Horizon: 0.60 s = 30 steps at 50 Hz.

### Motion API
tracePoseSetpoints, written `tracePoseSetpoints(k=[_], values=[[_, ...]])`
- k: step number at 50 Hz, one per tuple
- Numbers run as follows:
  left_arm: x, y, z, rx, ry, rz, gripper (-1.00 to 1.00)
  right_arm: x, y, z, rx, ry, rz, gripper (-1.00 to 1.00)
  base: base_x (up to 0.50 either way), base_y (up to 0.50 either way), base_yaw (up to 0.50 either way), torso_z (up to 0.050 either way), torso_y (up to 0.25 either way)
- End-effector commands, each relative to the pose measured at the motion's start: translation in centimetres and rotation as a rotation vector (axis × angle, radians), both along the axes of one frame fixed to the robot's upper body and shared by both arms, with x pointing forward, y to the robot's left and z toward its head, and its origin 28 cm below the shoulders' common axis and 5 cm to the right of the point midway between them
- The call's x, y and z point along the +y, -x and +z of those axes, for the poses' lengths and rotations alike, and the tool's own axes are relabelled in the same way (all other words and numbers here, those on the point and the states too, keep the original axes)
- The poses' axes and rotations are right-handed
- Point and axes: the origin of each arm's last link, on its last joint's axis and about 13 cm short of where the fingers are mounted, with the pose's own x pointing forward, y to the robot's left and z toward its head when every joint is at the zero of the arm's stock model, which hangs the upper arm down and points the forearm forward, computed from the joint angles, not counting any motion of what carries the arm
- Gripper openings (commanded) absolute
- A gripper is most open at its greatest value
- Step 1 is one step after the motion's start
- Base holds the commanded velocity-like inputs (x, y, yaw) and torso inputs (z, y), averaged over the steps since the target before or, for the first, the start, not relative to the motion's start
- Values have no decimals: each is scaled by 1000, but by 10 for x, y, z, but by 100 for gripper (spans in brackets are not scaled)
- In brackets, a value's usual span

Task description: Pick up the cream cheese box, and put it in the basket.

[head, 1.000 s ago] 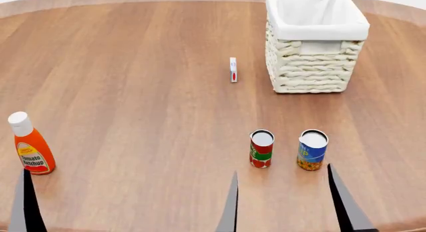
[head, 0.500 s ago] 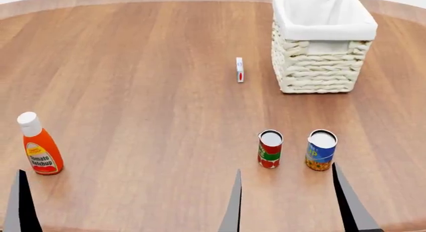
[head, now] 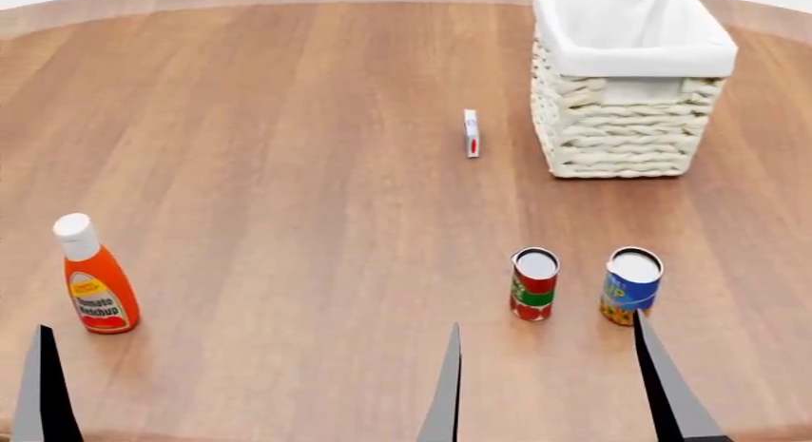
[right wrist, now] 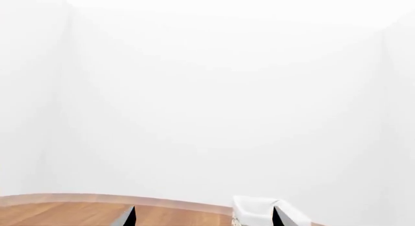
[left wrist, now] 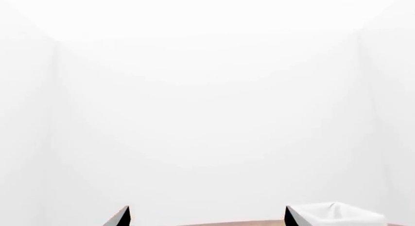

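The cream cheese box (head: 471, 133), small, thin and white with a red mark, stands on edge on the wooden table just left of the basket (head: 628, 128). The basket is cream wicker with a white cloth liner and sits at the far right; its liner also shows in the left wrist view (left wrist: 337, 214) and the right wrist view (right wrist: 256, 209). My right gripper (head: 552, 394) is open at the near edge, far from the box, holding nothing. My left gripper (left wrist: 207, 218) is open and empty; only one of its fingers (head: 45, 390) shows in the head view.
A red-and-green can (head: 534, 284) and a blue can (head: 630, 286) stand upright just beyond my right gripper. A tomato ketchup bottle (head: 98, 290) stands at the near left. The round wooden table (head: 280, 176) stretches between them and the box.
The whole scene has slid to the right in the head view as the view turned. Objects keep their places relative to each other; both grippers stay open.
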Motion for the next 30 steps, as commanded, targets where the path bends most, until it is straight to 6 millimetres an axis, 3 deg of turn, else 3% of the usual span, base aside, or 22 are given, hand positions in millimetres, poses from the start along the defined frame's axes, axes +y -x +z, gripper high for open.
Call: tracePoseSetpoints(k=[1,20,30], values=[[0,-1,-1,1,-3,-1,100,0,0,-1,3,1,0,100,0,70,0,0,0],[0,-1,-2,6,-7,-4,100,1,-2,-1,8,-2,-27,100,7,18,0,0,0],[-1,0,-2,6,-7,-9,100,1,-2,-2,14,4,-24,100,328,0,0,0,0]])
